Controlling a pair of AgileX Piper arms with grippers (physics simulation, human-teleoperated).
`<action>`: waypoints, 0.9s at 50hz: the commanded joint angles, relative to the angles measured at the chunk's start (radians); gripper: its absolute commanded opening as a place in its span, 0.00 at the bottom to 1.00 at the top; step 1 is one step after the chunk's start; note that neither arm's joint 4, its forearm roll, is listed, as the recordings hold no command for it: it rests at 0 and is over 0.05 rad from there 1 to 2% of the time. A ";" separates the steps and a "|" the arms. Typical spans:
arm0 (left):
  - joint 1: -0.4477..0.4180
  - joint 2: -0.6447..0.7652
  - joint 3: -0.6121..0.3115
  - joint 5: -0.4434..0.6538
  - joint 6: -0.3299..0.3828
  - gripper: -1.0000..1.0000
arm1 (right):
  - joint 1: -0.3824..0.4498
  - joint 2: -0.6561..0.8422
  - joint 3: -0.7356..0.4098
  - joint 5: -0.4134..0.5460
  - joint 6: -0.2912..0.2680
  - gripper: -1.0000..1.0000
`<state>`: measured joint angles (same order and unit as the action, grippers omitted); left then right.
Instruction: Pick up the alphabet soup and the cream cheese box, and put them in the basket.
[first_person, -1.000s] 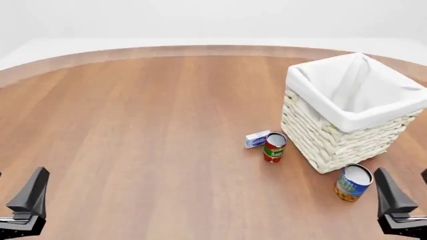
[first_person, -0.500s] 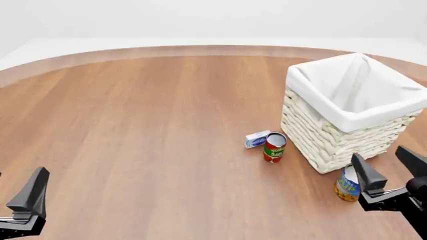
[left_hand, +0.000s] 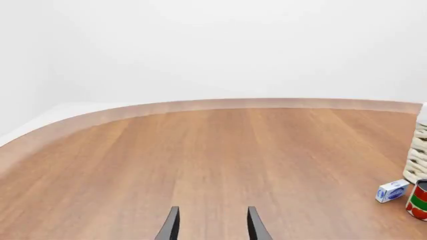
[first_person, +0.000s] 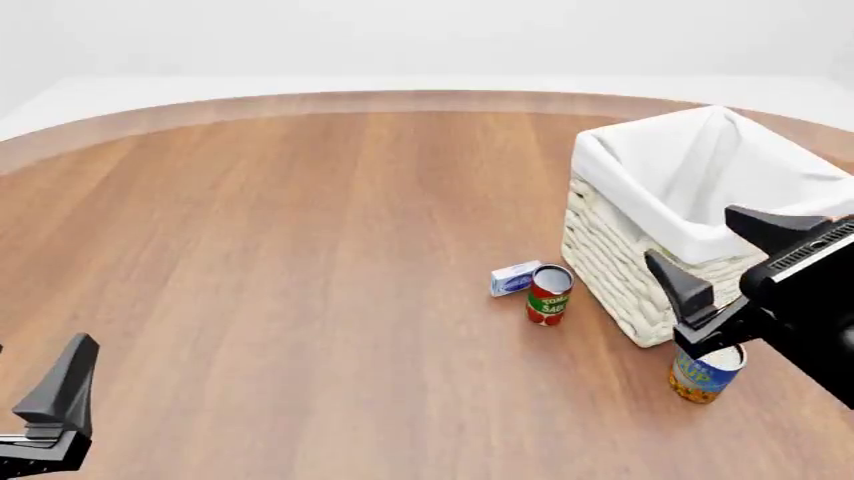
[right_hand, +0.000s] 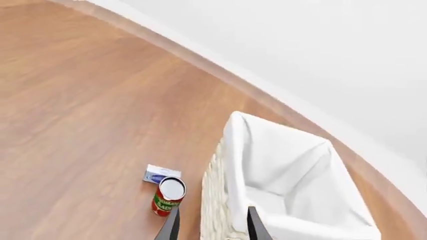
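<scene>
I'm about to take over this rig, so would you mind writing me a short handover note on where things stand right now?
Left gripper: open, empty, parked at the near left of the table.
Right gripper: open, empty, raised above the near corner of the basket, over the alphabet soup.
Alphabet soup: upright on the table, just in front of the basket's near corner.
Cream cheese box: on the table left of the basket, right behind the tomato sauce can.
Done: nothing; the basket shows only its lining.
Left: grasp the soup and drop it in, then the cream cheese box; leave the tomato sauce can.
</scene>
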<state>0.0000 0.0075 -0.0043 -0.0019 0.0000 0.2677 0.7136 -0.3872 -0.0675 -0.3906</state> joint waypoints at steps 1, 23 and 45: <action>0.000 0.000 0.000 0.000 0.000 1.00 | 0.058 0.128 -0.114 0.019 -0.129 1.00; 0.000 0.000 0.000 0.000 0.000 1.00 | 0.173 0.365 -0.347 0.165 -0.299 1.00; 0.000 0.000 0.000 0.000 0.000 1.00 | 0.251 0.505 -0.486 0.294 -0.371 1.00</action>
<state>0.0000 0.0075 -0.0043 -0.0019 0.0000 0.4838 1.1656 -0.8198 0.1789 -0.7256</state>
